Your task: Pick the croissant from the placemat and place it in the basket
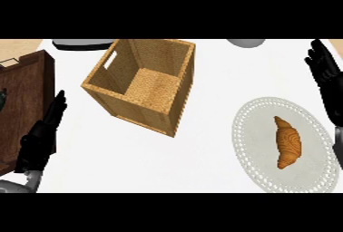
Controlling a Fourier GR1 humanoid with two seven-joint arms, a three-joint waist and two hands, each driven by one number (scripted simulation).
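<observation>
Countertop in white bore an open-topped wicker basket left of centre. Well apart at right lay the lacy oval placemat. The right hand and left hand rested at the edges, fingers straight, holding nothing. The croissant lay on the placemat's middle.

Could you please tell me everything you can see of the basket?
The basket is a square, box-shaped container that looks like light brown woven wicker, with straight walls and an open top. A handle slot is cut into its left wall near the rim. It stands upright on the white counter, left of centre in the head view. Its woven floor shows bare, with nothing inside, and only the counter touches it.
</observation>
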